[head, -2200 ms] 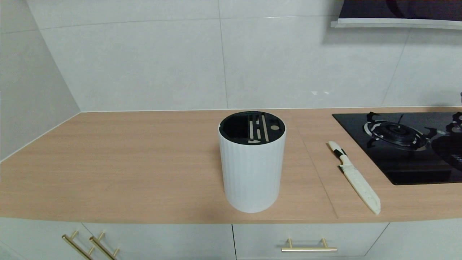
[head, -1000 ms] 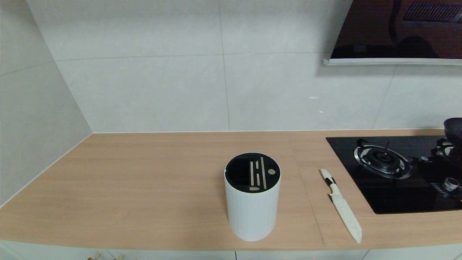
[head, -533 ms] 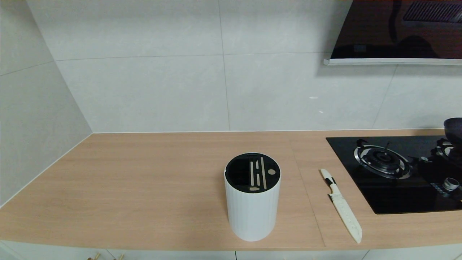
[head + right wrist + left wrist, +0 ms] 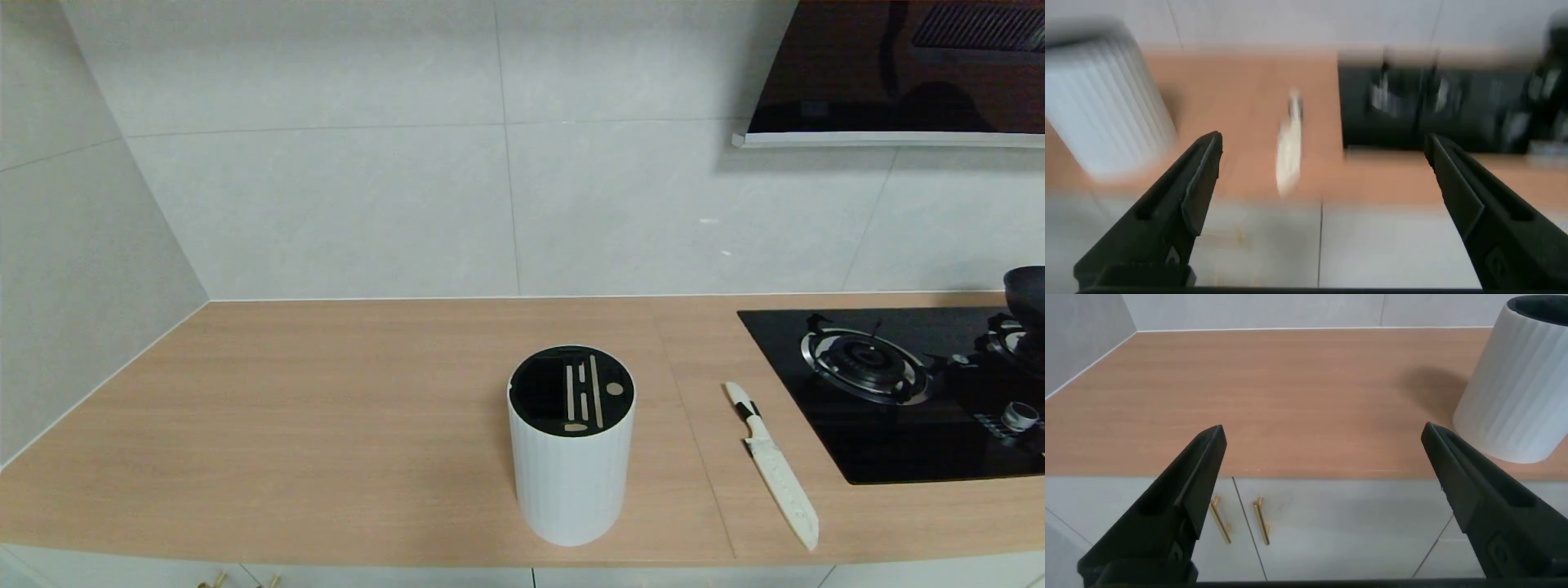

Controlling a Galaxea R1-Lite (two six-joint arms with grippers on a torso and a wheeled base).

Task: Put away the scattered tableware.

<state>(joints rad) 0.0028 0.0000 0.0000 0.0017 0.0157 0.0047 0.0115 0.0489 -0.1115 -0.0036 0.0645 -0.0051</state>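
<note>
The left hand hangs in front of a kitchen bench, its two dark fingers spread wide apart and holding nothing. Between them are pale cabinet doors with slim brass handles, just under the bench's front edge. Ahead of this hand and off to its right, a white ribbed knife block stands upright near the front edge of the wood-grain bench. Its black top is cut with one large opening and several narrow slots, and all of them are unfilled.

Further to the right, well apart from the block, a knife lies flat on the bench. It has a pale speckled blade and a white handle with a black band. The handle points toward the tiled wall and the tip toward the bench's front edge. Just beside the knife is a black glass gas hob set into the bench, with a dark pot at its far right edge and a dark range hood on the wall above.

The right hand also waits short of the bench, its fingers parted and holding nothing. The knife lies ahead of it between the spread fingers, the knife block ahead to its left and the hob ahead to its right. The right wrist view is blurred.
</note>
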